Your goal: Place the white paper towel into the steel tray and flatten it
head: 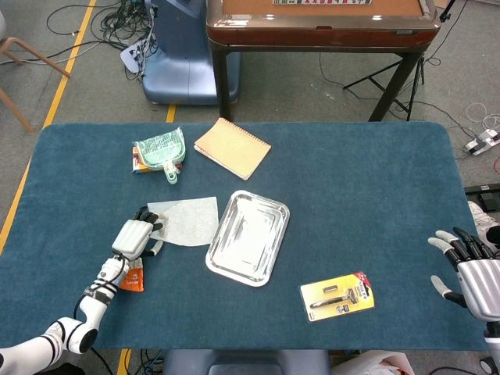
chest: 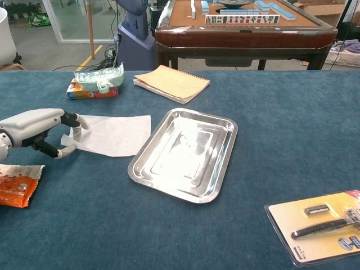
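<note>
We see a blue-carpeted bench [head: 375, 195] filling the frame, with a brown table [head: 320, 23] on grey floor [head: 70, 70] at top. Our left robot hand [head: 134, 237] pinches the white paper towel [head: 187, 220] beside the steel tray [head: 222, 258]; the right robot hand [head: 469, 264] is spread, holding nothing.

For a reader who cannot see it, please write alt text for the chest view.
The robot's left hand touches the left edge of a white paper towel lying flat on the blue table, just left of an empty steel tray. A spiral notebook lies behind, an orange wrapper at front left and a packaged razor at front right.
</note>
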`<state>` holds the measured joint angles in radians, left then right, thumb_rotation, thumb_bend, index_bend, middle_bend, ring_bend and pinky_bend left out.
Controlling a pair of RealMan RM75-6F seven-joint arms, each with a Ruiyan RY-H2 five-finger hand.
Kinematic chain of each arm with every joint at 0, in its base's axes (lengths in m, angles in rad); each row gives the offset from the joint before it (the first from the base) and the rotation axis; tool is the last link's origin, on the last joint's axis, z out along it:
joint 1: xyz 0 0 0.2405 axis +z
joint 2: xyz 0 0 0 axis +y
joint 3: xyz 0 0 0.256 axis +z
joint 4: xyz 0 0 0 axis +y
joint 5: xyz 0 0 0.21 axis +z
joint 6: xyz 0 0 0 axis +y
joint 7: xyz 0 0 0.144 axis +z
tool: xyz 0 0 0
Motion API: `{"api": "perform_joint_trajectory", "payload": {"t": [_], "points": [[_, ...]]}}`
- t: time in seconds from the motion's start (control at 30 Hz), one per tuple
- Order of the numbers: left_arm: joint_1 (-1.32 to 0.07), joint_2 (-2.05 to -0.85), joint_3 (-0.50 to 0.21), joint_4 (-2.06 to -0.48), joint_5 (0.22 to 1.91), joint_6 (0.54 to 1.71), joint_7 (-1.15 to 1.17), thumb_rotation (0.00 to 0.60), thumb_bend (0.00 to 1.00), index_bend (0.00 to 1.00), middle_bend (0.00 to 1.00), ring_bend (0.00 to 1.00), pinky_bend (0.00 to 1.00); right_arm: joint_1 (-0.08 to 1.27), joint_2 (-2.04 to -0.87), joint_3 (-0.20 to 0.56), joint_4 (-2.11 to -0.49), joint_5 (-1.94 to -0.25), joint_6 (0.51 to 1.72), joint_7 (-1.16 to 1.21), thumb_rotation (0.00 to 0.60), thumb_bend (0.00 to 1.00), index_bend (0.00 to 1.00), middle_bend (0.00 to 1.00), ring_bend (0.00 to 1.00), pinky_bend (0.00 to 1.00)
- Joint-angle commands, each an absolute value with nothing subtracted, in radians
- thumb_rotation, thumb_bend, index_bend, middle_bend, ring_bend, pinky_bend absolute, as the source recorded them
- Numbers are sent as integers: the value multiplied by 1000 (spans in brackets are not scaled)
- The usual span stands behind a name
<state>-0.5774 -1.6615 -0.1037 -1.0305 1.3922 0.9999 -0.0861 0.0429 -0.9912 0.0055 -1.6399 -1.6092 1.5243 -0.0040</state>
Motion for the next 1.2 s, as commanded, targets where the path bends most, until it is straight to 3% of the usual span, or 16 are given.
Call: {"api": "perform_joint_trajectory", "payload": {"t": [0.03, 0.27, 0.77, 1.0, 1.2], "points": [[-578, -1656, -105, -1039, 1391, 1003, -86, 600, 446, 591, 228, 193, 44, 42, -989, 7, -1642, -1610, 1527, -5, 600, 261, 248, 198, 81, 184], [-581, -1614, -117, -1105, 1396, 1029, -71, 600, 446, 607, 228, 193, 43, 40, -987, 7, -1646, -1610, 1529, -6, 600, 261, 248, 198, 82, 184], [-640, -1543, -225, -1458, 1329, 1066, 105, 600, 450, 604, 228, 192, 43, 34, -990, 7, -1638, -1617, 1540, 6, 600, 261, 248, 198, 82, 184], [-695, -1545, -293, -1506, 1265, 1055, 177, 600, 453, 606, 228, 192, 44, 29, -991, 6, -1631, -1618, 1549, 16, 600, 261, 248, 198, 81, 184], [-711, -1550, -310, -1521, 1216, 1059, 204, 600, 453, 604, 229, 191, 43, 24, -992, 5, -1623, -1618, 1554, 25, 600, 261, 248, 198, 82, 184]]}}
